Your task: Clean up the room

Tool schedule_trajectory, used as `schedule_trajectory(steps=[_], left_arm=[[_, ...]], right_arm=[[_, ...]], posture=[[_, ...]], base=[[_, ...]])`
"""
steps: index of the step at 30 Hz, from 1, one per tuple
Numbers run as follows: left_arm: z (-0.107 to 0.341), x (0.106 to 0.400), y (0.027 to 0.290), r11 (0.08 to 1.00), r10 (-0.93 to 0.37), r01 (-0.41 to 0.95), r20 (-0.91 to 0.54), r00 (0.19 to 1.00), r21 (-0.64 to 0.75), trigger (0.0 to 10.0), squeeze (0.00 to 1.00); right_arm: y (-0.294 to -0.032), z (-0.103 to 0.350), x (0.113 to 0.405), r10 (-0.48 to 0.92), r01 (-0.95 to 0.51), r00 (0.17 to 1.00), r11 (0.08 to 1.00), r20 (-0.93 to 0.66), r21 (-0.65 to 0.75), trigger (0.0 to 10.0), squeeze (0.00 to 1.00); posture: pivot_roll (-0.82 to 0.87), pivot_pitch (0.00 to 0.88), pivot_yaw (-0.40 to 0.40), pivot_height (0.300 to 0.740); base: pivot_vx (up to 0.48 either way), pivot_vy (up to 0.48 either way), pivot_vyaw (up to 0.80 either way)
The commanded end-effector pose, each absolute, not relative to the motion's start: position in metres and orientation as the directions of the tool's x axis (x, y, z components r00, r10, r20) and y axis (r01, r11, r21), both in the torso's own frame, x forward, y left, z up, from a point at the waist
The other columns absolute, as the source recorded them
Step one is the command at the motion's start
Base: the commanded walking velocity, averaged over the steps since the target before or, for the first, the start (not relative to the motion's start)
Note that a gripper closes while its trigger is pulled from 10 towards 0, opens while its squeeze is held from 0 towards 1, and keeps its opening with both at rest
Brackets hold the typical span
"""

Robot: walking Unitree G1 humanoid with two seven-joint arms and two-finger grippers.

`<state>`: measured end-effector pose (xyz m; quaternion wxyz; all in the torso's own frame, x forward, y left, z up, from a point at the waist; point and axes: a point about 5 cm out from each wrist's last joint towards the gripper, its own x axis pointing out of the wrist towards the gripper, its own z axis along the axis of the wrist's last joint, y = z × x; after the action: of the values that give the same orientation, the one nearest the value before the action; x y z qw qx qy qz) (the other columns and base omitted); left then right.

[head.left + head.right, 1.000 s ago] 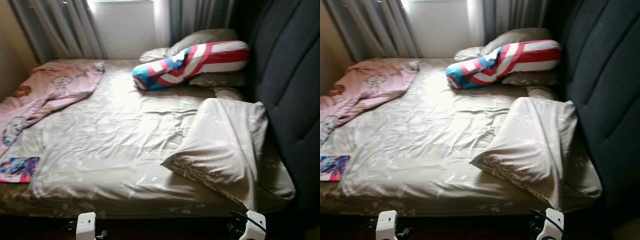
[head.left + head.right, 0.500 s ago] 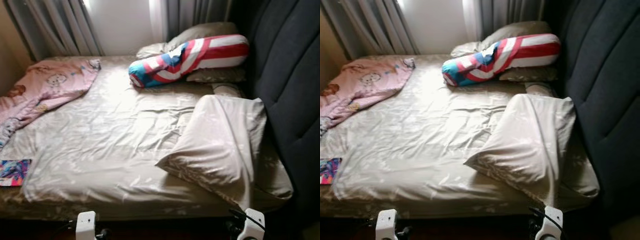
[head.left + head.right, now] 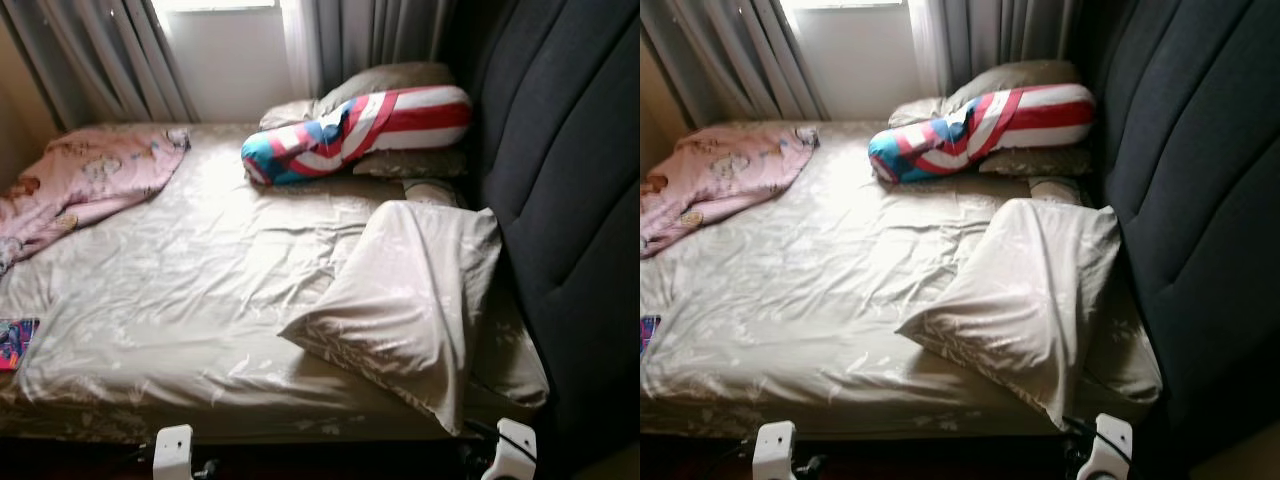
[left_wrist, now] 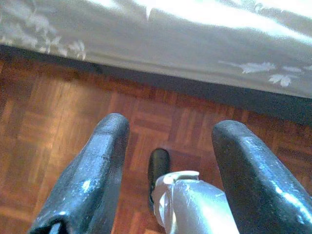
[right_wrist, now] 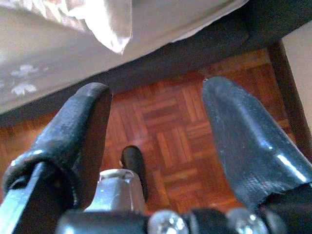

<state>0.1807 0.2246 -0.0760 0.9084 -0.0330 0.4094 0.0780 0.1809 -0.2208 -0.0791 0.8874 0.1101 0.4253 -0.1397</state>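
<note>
While the robot stands at the near side of the bed [image 3: 200, 300], the mattress edge runs across the bottom of the head views, with parquet floor [image 4: 58, 126] below it. A dark padded headboard [image 3: 560, 200] bounds the bed on the right; grey curtains [image 3: 100, 60] and a bright window [image 3: 215, 5] bound the far side. The middle of the beige sheet lies open and wrinkled.

Left gripper [image 4: 168, 131] hangs low over the floor just short of the bed's side, its two black fingers spread with nothing between them. Right gripper [image 5: 156, 102] hangs likewise near the bed's corner, fingers spread and empty, a tip of pillowcase overhanging above.

Compared with the earlier frames, the whole scene has slid leftward and slightly down, which is camera movement; the colourful booklet [image 3: 12, 343] now sits cut off at the left margin, and the bedding keeps its arrangement.

Counts:
- One large beige pillow [image 3: 400, 300] lies askew by the headboard, its corner reaching the near edge.
- One red, white and blue bolster [image 3: 350, 125] rests on a stack of beige pillows [image 3: 400, 80] at the far right; their number cannot be told.
- One pink printed blanket [image 3: 80, 180] lies crumpled at the far left.
</note>
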Motion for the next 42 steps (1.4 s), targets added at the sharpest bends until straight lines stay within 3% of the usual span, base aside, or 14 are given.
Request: schedule_trajectory(steps=[1,21,42], left_arm=[[-0.0776,0.1747,0.2309,0.981,0.134,-0.194,-0.761,0.635,0.011,10.0,0.00],[-0.0788,0.1735,0.2291,0.984,0.118,-0.176,-0.769,0.628,0.007,10.0,0.00],[-0.0768,0.1775,0.2294,0.989,0.102,-0.145,-0.765,0.635,0.012,10.0,0.00]], right_arm=[[-0.2156,-0.0792,0.1830,-0.140,0.332,0.602,0.939,-0.786,0.088,10.0,0.00],[-0.2163,-0.0788,0.1830,-0.161,0.339,0.607,0.938,-0.778,0.071,10.0,0.00],[-0.2150,-0.0797,0.1808,-0.160,0.337,0.615,0.939,-0.772,0.073,10.0,0.00]], posture=[[0.00,0.000,-0.008,0.740],[-0.01,0.000,0.003,0.740],[-0.02,0.000,0.013,0.740]], base=[[0.000,0.000,0.00],[0.000,0.000,0.00],[0.295,0.000,0.00]])
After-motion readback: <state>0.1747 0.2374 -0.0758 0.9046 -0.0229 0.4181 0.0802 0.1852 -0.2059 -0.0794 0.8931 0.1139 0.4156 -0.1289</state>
